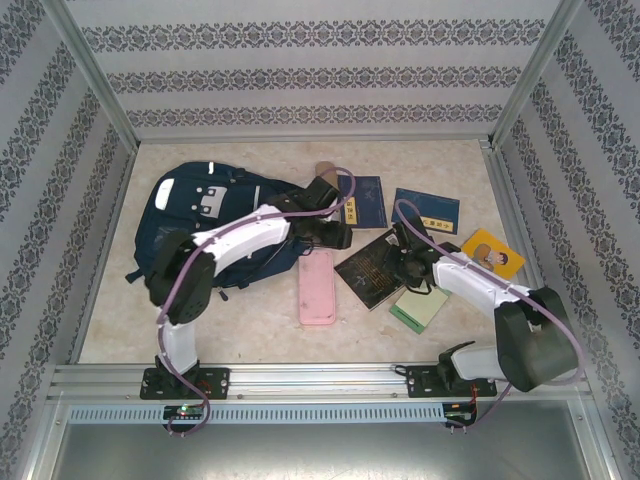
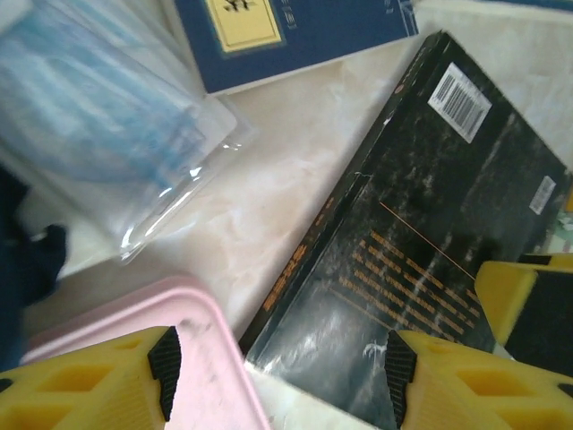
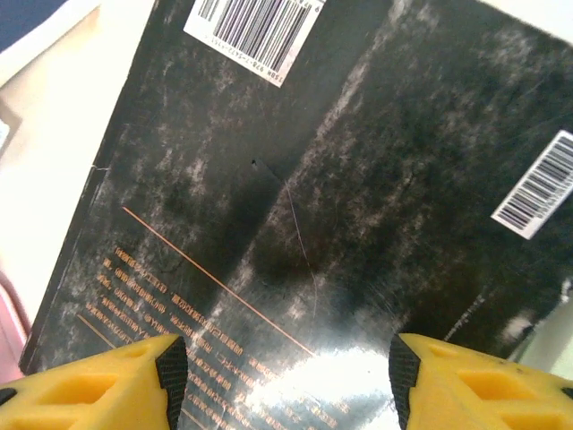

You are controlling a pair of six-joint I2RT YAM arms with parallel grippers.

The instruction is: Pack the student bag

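A marbled counter (image 1: 250,320) between patterned walls (image 1: 300,70) held the student bag (image 1: 190,215) at back left, partly hidden by the left arm (image 1: 250,235); the left hand (image 2: 277,367) and right hand (image 3: 282,367) hung spread, empty.

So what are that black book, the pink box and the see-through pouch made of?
The black book looks like paper with a glossy laminated cover: it throws glare and shows pale scuffs. The pink box seems to be hard plastic, smooth with rounded corners and a dull sheen. The pouch is probably thin clear plastic film, since it creases and glints.
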